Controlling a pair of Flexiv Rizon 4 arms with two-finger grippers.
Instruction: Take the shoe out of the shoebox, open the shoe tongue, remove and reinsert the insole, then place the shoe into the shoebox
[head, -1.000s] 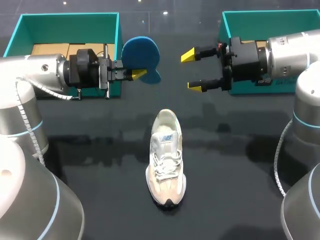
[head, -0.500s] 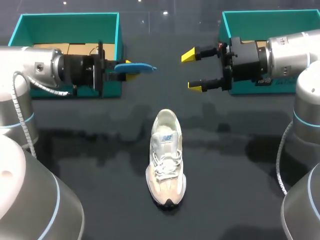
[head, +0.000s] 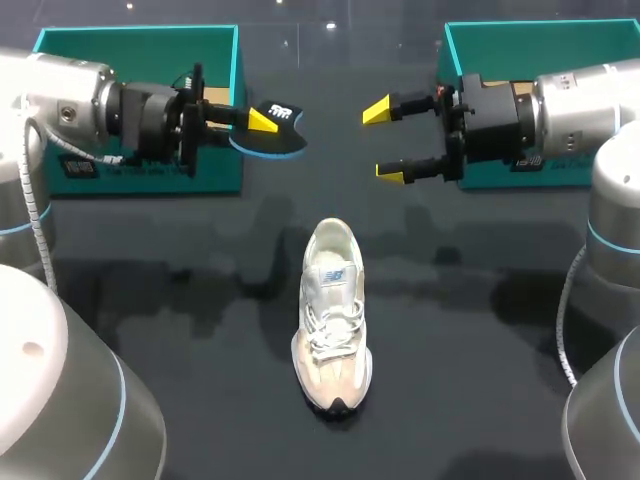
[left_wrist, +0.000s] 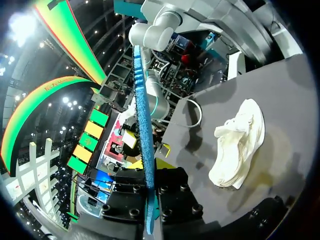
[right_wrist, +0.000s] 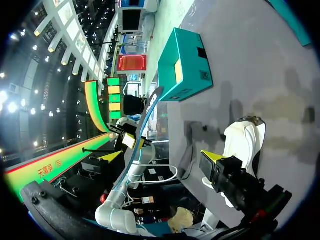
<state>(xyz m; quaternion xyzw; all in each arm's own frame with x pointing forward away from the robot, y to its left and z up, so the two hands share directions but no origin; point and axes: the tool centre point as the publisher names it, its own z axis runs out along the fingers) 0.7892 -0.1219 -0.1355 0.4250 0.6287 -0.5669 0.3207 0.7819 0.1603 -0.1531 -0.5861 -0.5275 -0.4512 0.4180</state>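
Insole (head: 278, 138) pinched in left hand (head: 258, 127); shoe (head: 333, 318) on table (head: 480, 310), well apart; right hand (head: 383, 142) spread wide.

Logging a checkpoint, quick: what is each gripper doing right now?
Left gripper: closed, holding the blue insole.
Right gripper: open, empty.

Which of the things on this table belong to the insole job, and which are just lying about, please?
Belong to the job: shoe; blue insole, held in the left end effector; right end effector, open; the shoebox, either the left teal box or the right teal box.
Lying about: whichever teal box is spare; I cannot tell which.
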